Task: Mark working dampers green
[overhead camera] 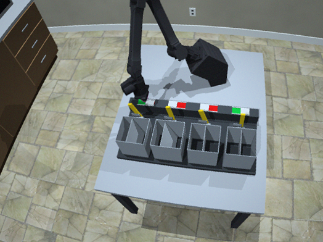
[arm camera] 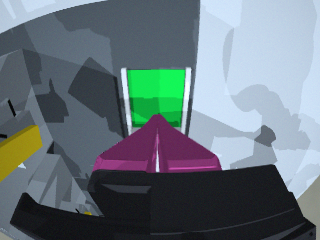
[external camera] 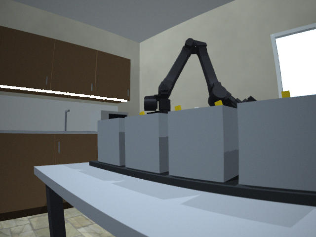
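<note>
Four grey dampers [overhead camera: 132,148] [overhead camera: 167,154] [overhead camera: 204,158] [overhead camera: 238,162] stand in a row, each behind its slider. The leftmost slider shows green [overhead camera: 141,102] [arm camera: 156,90], with its white cover [overhead camera: 151,102] to the right. The second and third show red [overhead camera: 181,105] [overhead camera: 213,108], their covers to the left. The rightmost shows green [overhead camera: 236,110], its cover to the right. Blades slant in the two left dampers and look straight in the two right ones. My gripper [arm camera: 157,121] is shut and empty, its magenta tips at the leftmost slider's window; whether they touch the cover is hidden.
Yellow levers [overhead camera: 134,109] [overhead camera: 170,112] [overhead camera: 202,115] [overhead camera: 242,119] stand up between the slider rail and the dampers. The dampers stand on a dark base [external camera: 204,186] on the table [overhead camera: 178,182]. The arm's base [overhead camera: 208,66] is across the rail.
</note>
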`<state>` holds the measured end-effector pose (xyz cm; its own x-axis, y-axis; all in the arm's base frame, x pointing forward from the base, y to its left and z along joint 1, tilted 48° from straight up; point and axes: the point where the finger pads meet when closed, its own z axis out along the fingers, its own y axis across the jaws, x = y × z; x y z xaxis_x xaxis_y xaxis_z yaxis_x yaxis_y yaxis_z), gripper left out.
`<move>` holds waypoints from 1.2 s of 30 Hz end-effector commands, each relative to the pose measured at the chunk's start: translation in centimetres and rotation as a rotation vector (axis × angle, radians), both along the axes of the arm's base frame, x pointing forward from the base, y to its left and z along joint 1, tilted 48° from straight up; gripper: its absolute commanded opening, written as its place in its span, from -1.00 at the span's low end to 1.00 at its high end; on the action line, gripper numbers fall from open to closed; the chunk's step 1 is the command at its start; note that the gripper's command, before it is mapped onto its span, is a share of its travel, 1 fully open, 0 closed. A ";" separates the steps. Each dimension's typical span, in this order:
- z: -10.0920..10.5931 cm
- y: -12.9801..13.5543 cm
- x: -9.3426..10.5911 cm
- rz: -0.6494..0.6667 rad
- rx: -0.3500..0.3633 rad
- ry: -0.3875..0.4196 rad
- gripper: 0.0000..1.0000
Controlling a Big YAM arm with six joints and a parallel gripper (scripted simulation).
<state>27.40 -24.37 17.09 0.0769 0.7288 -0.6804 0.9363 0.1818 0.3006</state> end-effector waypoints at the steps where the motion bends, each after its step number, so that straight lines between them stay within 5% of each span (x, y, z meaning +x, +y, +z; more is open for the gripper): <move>1: -0.3 0.7 0.3 0.011 0.006 -0.011 -1.00; 24: 1.2 -0.7 0.2 0.002 -0.005 -0.005 -1.00; 36: 3.7 1.4 -0.1 0.008 -0.013 -0.038 -1.00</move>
